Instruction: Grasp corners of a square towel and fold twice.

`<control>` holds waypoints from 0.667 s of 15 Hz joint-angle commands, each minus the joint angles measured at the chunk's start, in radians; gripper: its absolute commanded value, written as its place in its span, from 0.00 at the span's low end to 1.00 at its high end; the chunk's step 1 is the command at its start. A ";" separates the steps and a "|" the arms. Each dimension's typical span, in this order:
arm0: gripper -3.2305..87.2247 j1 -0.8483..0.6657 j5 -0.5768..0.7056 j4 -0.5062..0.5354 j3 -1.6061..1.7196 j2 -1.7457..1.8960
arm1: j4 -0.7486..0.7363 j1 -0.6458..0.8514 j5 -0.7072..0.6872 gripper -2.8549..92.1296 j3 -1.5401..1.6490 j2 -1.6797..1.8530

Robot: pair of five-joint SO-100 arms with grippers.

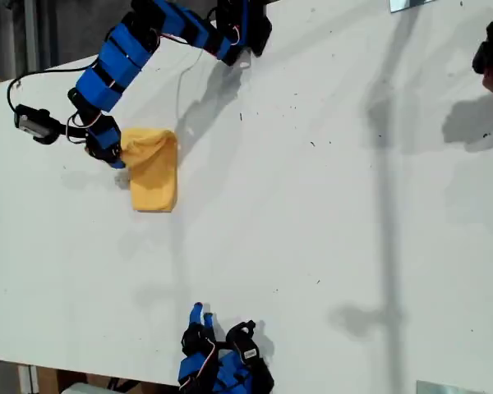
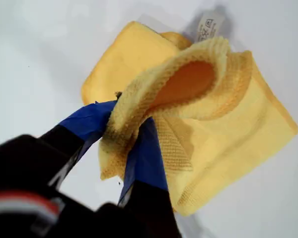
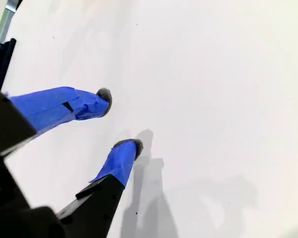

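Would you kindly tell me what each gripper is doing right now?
My first gripper: closed on the towel.
My second gripper: open, holding nothing.

A large white table (image 1: 329, 205) fills nearly the whole exterior view, its surface marked by small dark specks. Long soft grey shadows are cast across it — one vertical band near the right of the frame, another blot at the upper right. Beyond the table's upper-left edge a dim grey background (image 1: 41, 33) is seen. Shiny metal plates sit at the top-right edge (image 1: 411, 4) and the bottom-right edge (image 1: 448, 387).
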 commanded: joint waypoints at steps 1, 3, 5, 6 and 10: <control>0.19 -0.012 0.011 -0.009 0.002 0.003 | -0.040 -0.052 -0.037 0.03 -0.156 -0.083; 0.19 -0.014 0.012 -0.009 0.002 0.003 | -0.054 -0.086 -0.038 0.03 -0.204 -0.156; 0.19 -0.014 0.014 -0.009 0.002 0.003 | -0.083 -0.124 -0.038 0.03 -0.238 -0.229; 0.19 -0.014 0.014 -0.009 0.002 0.003 | -0.092 -0.143 -0.032 0.03 -0.267 -0.268; 0.19 -0.015 0.015 -0.009 0.002 0.003 | -0.092 -0.167 -0.041 0.14 -0.298 -0.305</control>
